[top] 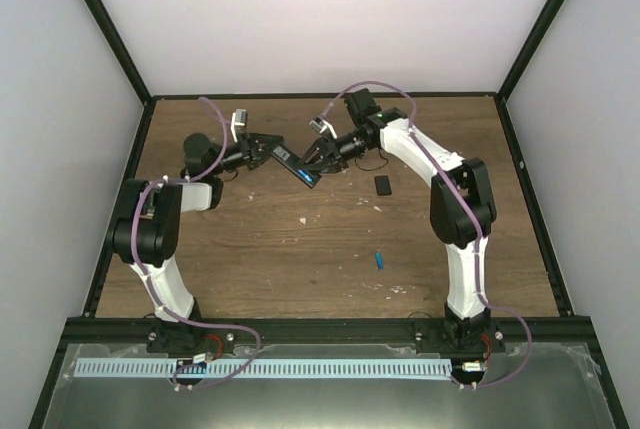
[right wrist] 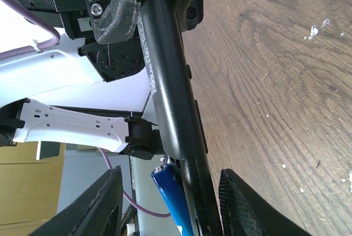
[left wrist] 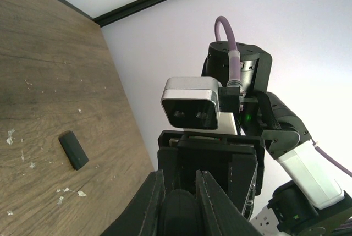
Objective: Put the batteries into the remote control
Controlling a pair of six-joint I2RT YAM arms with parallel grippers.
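My left gripper (top: 268,152) is shut on one end of the black remote control (top: 298,171) and holds it above the table, tilted toward the middle. In the left wrist view the fingers (left wrist: 157,192) clamp the remote's rounded end (left wrist: 179,214). My right gripper (top: 314,154) is open around the remote's other end. In the right wrist view the remote (right wrist: 168,82) runs between the spread fingers (right wrist: 107,203), and a blue battery (right wrist: 175,206) lies against its side, touching neither finger. A second blue battery (top: 380,260) lies on the table at centre right.
The small black cover piece (top: 383,185) lies on the wooden table (top: 300,259) right of the grippers; it also shows in the left wrist view (left wrist: 73,149). Pale specks of debris (top: 303,218) dot the wood. Black frame posts and white walls bound the table.
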